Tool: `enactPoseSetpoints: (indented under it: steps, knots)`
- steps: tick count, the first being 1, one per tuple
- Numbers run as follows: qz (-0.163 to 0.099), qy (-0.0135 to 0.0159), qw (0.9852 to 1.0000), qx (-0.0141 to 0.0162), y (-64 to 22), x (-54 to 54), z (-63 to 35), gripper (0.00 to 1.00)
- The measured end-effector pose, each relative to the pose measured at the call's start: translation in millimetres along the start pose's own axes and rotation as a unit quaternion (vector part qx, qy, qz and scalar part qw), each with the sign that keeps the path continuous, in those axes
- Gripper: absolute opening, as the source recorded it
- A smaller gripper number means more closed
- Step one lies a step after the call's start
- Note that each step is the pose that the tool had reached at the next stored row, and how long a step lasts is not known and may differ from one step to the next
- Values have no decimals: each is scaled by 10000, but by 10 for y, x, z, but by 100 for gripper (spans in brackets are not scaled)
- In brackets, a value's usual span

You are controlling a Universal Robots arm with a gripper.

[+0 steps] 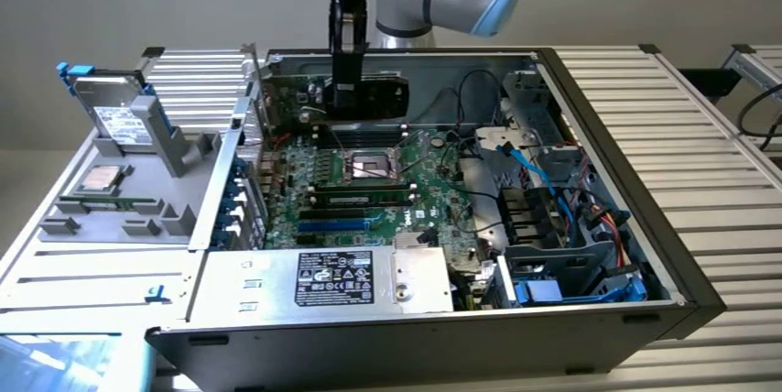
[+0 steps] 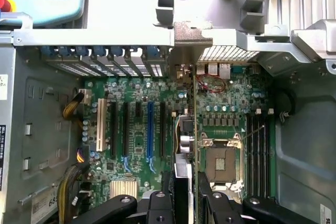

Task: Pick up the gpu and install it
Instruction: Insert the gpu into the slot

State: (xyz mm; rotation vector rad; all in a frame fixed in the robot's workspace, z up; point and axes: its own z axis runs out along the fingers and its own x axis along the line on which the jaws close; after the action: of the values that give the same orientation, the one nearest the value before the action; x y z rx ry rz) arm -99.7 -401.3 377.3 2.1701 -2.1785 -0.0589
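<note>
One gripper (image 1: pixel 347 81) is seen with its fingers (image 2: pixel 157 207) clamped on the gpu (image 1: pixel 381 99), which is held upright on edge over the motherboard (image 1: pixel 366 204), toward that board's far end, inside an opened computer case (image 1: pixel 428 342)

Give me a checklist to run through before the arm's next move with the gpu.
1. Grip: gripper shut on the gpu - ok.
2. Blue slot empty - ok.
3. Gpu lined up over a slot - not ok; its edge runs beside the CPU socket.
4. Blue cable away from the slots - ok.
5. Gpu's height above the motherboard - cannot tell.
</note>
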Motion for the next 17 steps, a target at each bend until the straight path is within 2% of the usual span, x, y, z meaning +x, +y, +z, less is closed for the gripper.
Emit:
enactPoseSetpoints:
  steps: [5,10,17]
  knots:
    - [-1,0,10000,1,12,15,74,28]
    - [-1,-20,10000,0,15,53,165,28]
    - [-3,-54,10000,0,8,222,285,28]
